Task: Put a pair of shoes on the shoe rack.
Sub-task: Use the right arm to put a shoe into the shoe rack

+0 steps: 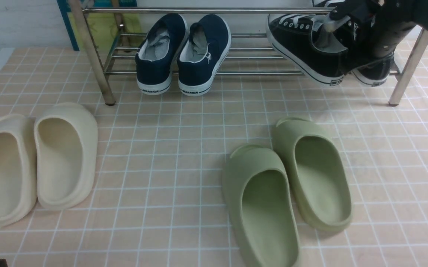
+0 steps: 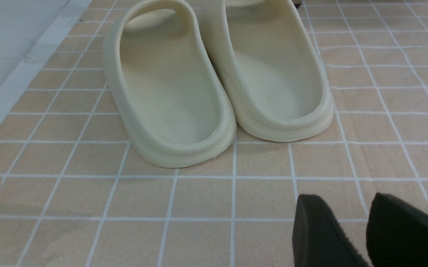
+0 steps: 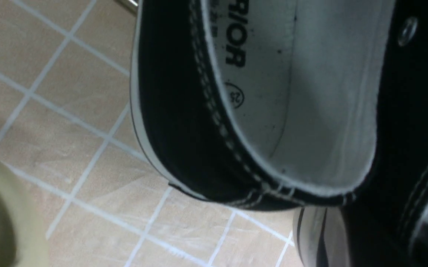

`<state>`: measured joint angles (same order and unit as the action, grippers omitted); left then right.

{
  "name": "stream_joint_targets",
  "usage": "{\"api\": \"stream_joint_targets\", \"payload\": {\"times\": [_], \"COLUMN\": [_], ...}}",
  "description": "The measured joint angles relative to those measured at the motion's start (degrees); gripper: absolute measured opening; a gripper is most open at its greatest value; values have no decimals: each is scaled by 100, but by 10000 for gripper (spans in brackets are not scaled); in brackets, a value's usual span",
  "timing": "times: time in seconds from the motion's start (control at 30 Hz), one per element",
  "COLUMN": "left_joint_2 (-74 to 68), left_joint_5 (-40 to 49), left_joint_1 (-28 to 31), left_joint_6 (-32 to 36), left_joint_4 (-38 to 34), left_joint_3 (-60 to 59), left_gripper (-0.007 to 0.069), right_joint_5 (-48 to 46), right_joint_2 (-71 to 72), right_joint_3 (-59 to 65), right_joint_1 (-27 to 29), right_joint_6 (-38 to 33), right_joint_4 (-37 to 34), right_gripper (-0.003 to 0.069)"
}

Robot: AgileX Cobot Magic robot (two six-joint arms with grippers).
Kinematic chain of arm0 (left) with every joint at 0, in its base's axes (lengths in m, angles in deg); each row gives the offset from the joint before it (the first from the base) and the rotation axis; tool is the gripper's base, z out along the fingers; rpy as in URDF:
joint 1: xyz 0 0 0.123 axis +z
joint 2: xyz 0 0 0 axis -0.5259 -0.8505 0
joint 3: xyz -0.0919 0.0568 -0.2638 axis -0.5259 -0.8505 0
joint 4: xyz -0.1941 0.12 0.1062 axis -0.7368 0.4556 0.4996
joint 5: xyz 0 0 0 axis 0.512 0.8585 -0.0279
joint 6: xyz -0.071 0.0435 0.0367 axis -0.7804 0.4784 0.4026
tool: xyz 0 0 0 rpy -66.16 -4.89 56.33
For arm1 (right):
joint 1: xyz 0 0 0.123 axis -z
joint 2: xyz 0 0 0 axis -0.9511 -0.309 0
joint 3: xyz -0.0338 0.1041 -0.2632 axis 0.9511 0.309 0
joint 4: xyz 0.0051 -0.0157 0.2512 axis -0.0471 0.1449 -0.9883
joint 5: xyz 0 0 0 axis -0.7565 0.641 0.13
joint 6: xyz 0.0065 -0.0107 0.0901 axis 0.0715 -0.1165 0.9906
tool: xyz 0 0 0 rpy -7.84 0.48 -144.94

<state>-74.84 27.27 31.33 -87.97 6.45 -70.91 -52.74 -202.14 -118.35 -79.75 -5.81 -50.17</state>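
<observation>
The two black canvas sneakers [image 1: 310, 48] with white laces and soles are at the right end of the silver shoe rack [image 1: 206, 10]. They tilt, with their heels hanging past the rack's front bar. My right gripper [image 1: 347, 33] comes in from the upper right and is shut on the sneakers' inner collars, pinching them together. The right wrist view shows one sneaker's grey-lined opening [image 3: 310, 92] and the other's white heel sole [image 3: 314, 237]; the fingers there are mostly hidden. My left gripper [image 2: 347, 207] is open and empty, low over the tiled floor.
Navy slip-ons [image 1: 184, 52] sit on the rack left of the sneakers. Olive-green slides [image 1: 288, 185] lie on the floor in front of the rack. Cream slides [image 1: 36, 163] lie at the left, just ahead of my left gripper [image 2: 214, 81]. A rack leg [image 1: 408, 70] stands right of the sneakers.
</observation>
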Motion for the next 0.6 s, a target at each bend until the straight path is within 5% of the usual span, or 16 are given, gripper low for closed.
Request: {"api": "stream_joint_targets", "payload": {"times": [0.1,0.37,0.5,0.6], "left_joint_2": [0,0,0,0], "left_joint_5": [0,0,0,0], "left_joint_1": [0,0,0,0], "left_joint_6": [0,0,0,0], "left_joint_4": [0,0,0,0], "left_joint_3": [0,0,0,0], "left_gripper": [239,239,239,239], "right_joint_5": [56,-568,-1463,-1992], "right_joint_2": [-13,305,653,1224], "right_joint_3": [0,-86,-120,-39], "right_joint_1": [0,-18,-22,-22], "right_joint_6": [0,332,618,884], "right_joint_4": [-31,-120,-176,-235], "right_gripper": [71,449,497,432]}}
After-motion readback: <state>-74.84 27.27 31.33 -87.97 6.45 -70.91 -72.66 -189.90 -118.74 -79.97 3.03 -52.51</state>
